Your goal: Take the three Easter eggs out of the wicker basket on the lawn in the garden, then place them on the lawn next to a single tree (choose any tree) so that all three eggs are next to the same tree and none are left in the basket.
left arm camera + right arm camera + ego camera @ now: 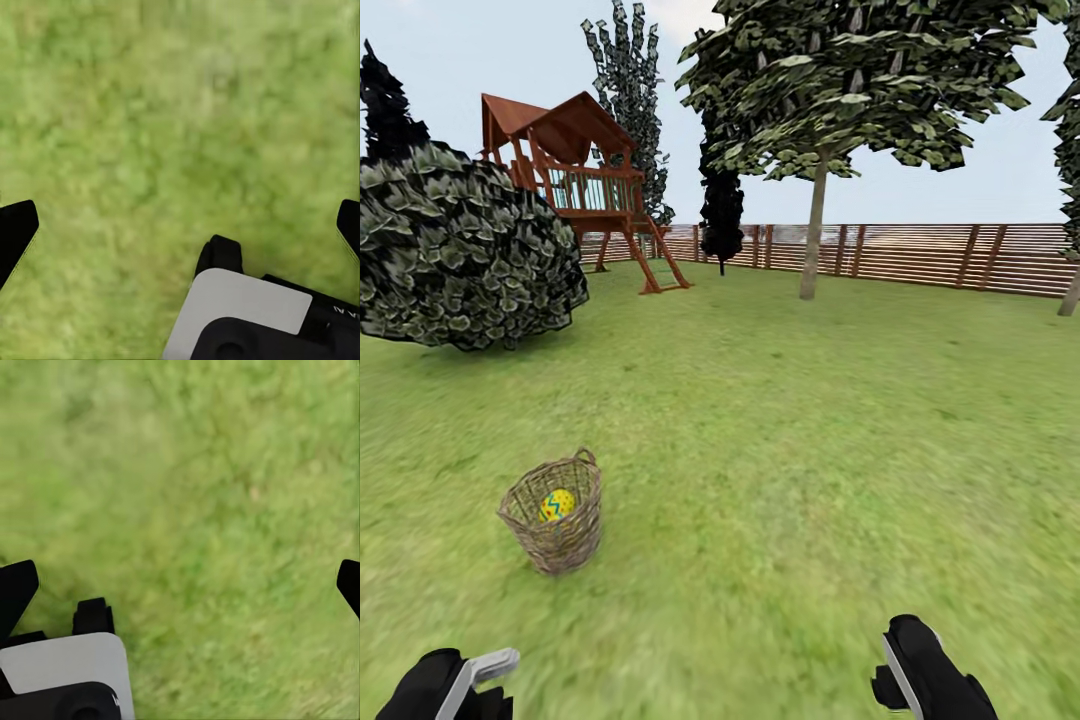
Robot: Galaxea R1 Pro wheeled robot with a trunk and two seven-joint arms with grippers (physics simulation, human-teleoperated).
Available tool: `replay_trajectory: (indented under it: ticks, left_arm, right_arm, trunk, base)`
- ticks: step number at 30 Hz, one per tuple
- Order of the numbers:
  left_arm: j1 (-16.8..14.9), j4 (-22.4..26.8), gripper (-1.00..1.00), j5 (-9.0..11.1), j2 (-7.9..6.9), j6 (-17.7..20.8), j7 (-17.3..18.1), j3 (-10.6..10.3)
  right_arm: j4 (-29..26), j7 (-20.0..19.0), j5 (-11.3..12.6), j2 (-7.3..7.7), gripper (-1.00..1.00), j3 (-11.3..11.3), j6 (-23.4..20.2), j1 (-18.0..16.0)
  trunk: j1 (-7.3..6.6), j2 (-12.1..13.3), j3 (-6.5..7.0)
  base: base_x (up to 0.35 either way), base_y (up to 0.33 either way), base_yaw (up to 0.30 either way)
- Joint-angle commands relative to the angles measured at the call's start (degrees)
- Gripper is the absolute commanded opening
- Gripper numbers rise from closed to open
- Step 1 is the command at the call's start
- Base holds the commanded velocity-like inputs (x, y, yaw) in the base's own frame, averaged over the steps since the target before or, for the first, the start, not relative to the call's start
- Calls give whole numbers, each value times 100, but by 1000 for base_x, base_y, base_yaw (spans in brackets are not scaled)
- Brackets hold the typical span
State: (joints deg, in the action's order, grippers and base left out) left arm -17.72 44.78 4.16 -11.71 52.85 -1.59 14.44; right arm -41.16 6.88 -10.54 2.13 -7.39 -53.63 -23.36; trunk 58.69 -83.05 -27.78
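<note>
Head view, left to right. Left gripper (448, 682) sat at the bottom left of the head view, low over the lawn (790, 480). In the left wrist view its fingertips (16, 232) stood at opposite sides, spread wide, nothing between them but grass; left gripper (180, 229) held nothing. Part of a grey and black robot body (247, 315) showed below it in that view.

Wicker basket (555, 512) stood upright on the lawn, ahead of the left gripper and well apart from it, handle loop at the far rim. One Easter egg (557, 504), yellow with a blue zigzag, showed inside the basket; could not tell how many more lay under it.

Large round dark bush (460, 250) was at far left, wooden playset (585, 185) behind it. A tree (815, 210) with a pale straight trunk stood right of the playset, well apart from the basket, near the slat fence (920, 255) at the far edge of the lawn.

Right gripper (930, 680) was at the bottom right, over bare grass. In the right wrist view its fingertips (16, 589) were also wide apart, empty; right gripper (180, 585) held nothing.
</note>
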Motion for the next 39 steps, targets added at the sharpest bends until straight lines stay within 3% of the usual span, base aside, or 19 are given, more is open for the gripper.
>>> replay_trajectory:
  ticks: [1,10,16,39]
  left_arm:
    - [-3,6,100,41,-1,24,-17,7]
    - [-3,27,100,41,-43,24,-17,13]
    - [-3,31,100,50,-76,24,-17,15]
    - [-3,9,100,42,-51,15,-25,7]
  right_arm:
    - [-6,-8,-27,-2,100,-8,-25,-3]
    - [0,-11,-33,-2,100,-8,-23,-2]
    - [50,-4,-44,-2,100,-1,221,-3]
    - [55,-3,-44,-2,100,1,247,-3]
  trunk:
    - [4,-3,-6]
    - [4,-3,-6]
    - [4,-3,-6]
    - [4,-3,-6]
  base:
    - [341,114,0]
    - [341,111,0]
    - [341,106,0]
    - [341,85,0]
